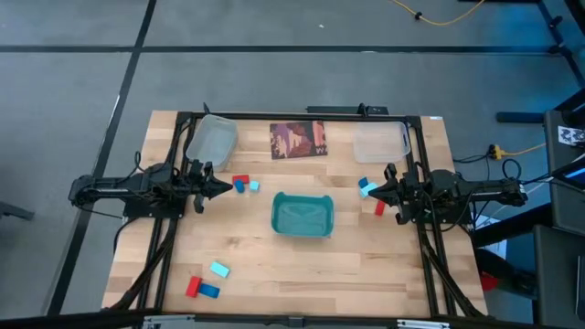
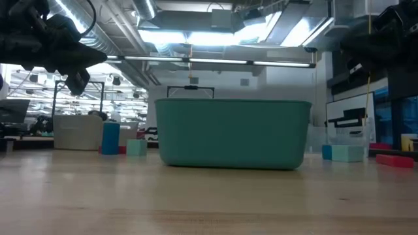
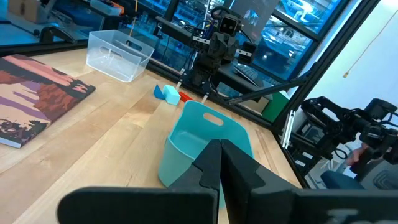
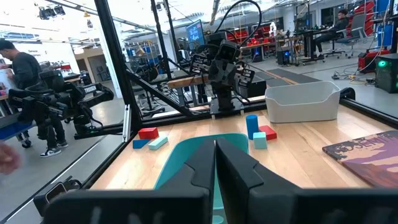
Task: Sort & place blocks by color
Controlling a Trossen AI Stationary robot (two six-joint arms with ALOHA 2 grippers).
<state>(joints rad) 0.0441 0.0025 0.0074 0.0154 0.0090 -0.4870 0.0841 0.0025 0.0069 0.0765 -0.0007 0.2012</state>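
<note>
Wooden table [image 1: 274, 265] held the blocks in three scattered clusters [image 1: 245, 185] [image 1: 369, 190] [image 1: 205, 283] around the teal tray [image 1: 303, 216]; left gripper [image 1: 226, 187] and right gripper [image 1: 373, 190] hovered closed, empty.

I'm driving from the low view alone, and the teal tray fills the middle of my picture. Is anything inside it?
Observer: No. From above, the teal rectangular plastic tray looks empty.
Operator: Are there blocks I can't see?
Observer: Yes, three lie at the table's near edge on the left arm's side: a small flat light cyan block, a red block and a dark blue block.
Operator: Where are the arms?
Observer: The left gripper and the right gripper wait on opposite sides of the tray, jaws shut.
</note>
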